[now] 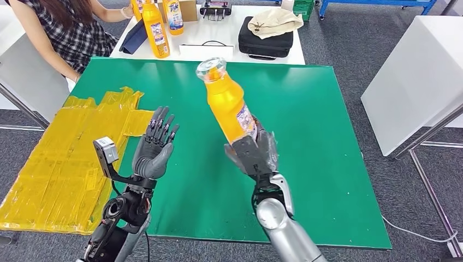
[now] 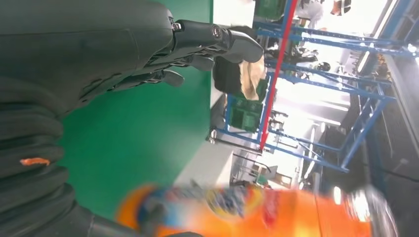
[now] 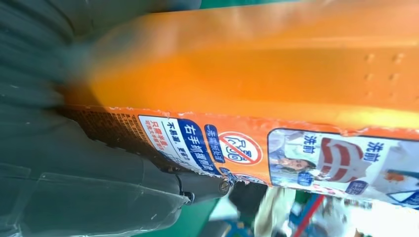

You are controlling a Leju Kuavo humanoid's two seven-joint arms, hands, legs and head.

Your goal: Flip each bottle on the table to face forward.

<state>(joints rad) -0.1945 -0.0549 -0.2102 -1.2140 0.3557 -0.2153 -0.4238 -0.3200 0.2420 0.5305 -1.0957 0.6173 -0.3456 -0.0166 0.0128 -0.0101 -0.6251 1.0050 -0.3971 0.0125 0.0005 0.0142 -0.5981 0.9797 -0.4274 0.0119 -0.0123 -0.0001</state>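
The right hand [image 1: 255,154] gripped the orange bottle [image 1: 228,103] by its base, tilted above the green counter [image 1: 327,164], the left hand [image 1: 154,148] open and empty; the top-heavy bottle could slip sideways.

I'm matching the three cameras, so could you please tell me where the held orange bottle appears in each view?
Head view: orange bottle centre, tilted, base in the right hand.
Left wrist view: blurred along the lower edge.
Right wrist view: close up, across the frame.
Shared landmark: the green table mat.
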